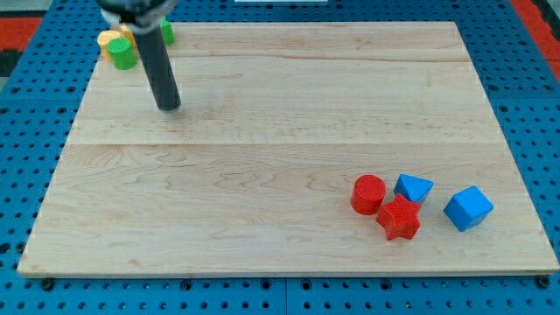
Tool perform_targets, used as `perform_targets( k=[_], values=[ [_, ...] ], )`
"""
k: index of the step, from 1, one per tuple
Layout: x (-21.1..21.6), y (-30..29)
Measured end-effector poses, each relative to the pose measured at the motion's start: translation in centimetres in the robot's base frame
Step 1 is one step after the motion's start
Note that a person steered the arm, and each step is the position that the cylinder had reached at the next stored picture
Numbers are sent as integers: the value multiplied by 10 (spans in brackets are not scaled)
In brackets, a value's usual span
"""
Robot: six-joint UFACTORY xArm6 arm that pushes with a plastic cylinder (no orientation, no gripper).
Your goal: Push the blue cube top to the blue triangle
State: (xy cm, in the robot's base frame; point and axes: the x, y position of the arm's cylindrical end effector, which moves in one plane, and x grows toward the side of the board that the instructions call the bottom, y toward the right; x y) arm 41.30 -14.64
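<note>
The blue cube [468, 208] sits near the view's bottom right of the wooden board [280, 166]. The blue triangle [413, 187] lies just to its left, with a small gap between them. My tip [169, 107] rests on the board in the view's upper left, far from both blue blocks.
A red cylinder [368, 193] and a red star [399, 218] touch the blue triangle on its left and lower side. A yellow block [111, 40], a green cylinder [123, 54] and another green block [166, 32] sit at the view's top left, beside the rod.
</note>
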Motion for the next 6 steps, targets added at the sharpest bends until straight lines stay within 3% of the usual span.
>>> perform_targets(
  k=[1,2,3,4,6],
  values=[
    [82,36],
    [151,138],
    [188,240],
    [183,331],
    [135,422]
  ],
)
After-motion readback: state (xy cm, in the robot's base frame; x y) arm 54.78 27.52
